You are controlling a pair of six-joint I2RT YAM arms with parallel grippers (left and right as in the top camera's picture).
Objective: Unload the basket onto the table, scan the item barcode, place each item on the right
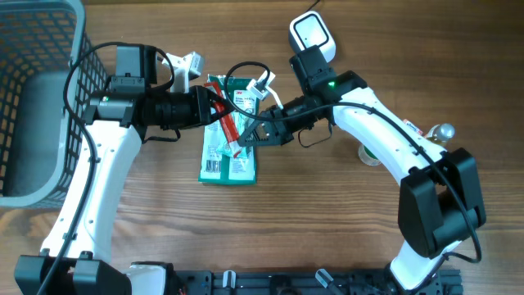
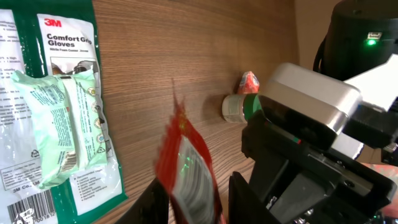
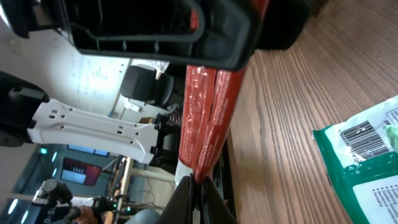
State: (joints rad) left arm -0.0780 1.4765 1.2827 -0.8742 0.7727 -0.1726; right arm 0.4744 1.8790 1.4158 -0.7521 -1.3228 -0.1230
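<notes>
R gripper (image 3: pixel 198 190) clamped on red packet (image 3: pixel 205 112); L gripper (image 2: pixel 194 208) jaws round its other end, can't tell if gripping.

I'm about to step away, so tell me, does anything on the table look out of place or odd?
One thing: the red packet is held off the table, pinched by the right gripper and apparently folded lengthwise, with the left gripper around its other end. The green gloves pack lies flat.

left arm (image 1: pixel 92 184): white links, black joints | right arm (image 1: pixel 386 131): same, green LED (image 1: pixel 332 83) | left claw (image 1: pixel 217 105): black
</notes>
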